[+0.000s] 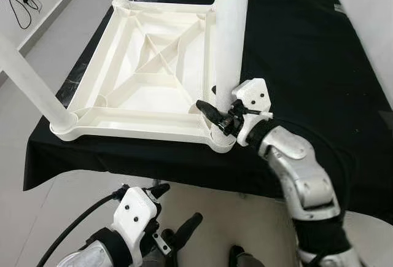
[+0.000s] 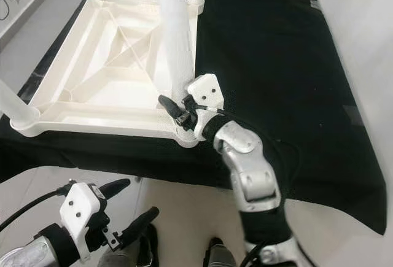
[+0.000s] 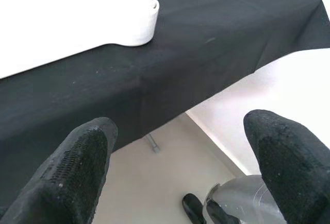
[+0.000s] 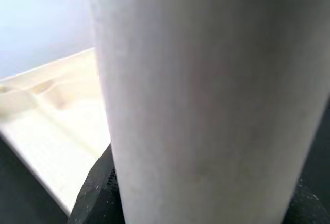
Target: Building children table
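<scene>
While clamped low around the near-right leg (image 1: 231, 40), right gripper (image 1: 222, 116) at the corner socket of the inverted tabletop (image 1: 153, 70), on the black cloth (image 1: 307, 58). Four legs standing in corners; seating depth of this one unclear, probably last step. Left gripper (image 1: 175, 218) spread apart, idle below the table edge. Tabletop close to cloth's near edge; open cloth to the right, bare floor (image 1: 37, 83) left.
</scene>
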`<state>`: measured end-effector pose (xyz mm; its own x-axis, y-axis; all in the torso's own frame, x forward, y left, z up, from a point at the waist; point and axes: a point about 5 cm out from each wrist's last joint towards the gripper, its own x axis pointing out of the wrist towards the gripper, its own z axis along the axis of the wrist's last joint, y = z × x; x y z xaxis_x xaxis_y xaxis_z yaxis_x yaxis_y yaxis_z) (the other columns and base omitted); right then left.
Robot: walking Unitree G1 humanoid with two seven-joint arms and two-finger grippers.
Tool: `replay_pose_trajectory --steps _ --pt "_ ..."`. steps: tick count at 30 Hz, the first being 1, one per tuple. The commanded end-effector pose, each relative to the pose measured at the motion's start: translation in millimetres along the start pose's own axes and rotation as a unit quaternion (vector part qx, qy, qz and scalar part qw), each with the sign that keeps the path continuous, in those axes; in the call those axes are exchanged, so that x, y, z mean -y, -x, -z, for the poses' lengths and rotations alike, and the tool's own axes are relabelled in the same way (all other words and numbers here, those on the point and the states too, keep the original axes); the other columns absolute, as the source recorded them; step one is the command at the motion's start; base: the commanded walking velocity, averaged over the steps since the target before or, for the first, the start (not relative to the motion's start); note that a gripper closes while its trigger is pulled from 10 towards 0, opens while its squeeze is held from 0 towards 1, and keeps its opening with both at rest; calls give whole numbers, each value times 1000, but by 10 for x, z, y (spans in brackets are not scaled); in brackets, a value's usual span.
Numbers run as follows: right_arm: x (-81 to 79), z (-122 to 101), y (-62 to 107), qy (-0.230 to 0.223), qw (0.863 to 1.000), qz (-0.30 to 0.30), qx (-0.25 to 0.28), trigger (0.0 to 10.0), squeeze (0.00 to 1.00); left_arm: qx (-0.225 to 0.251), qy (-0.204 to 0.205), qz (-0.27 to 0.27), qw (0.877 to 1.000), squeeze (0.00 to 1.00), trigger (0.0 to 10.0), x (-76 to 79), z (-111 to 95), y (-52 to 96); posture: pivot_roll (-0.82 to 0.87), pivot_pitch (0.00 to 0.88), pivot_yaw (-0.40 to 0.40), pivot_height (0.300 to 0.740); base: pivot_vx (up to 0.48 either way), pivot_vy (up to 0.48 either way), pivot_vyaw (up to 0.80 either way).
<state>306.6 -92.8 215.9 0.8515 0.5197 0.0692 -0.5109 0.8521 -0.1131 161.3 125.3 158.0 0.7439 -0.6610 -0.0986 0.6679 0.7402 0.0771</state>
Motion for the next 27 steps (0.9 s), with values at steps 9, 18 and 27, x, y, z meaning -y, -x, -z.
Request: replay_pose_trajectory --steps 9,18,27 --pt "-206 480 124 -99 988 65 -102 10000 0 -10 -6 -6 1000 0 10000 -31 63 -3 54 296 2 740 0 0 0" --pt "-299 274 124 -37 998 -40 -23 10000 0 -10 -15 -7 1000 0 10000 -57 61 -12 58 289 6 740 0 0 0" --pt "-230 265 210 -9 992 -129 -4 10000 0 -6 -21 -10 1000 0 10000 -68 49 -23 66 287 5 740 0 0 0"
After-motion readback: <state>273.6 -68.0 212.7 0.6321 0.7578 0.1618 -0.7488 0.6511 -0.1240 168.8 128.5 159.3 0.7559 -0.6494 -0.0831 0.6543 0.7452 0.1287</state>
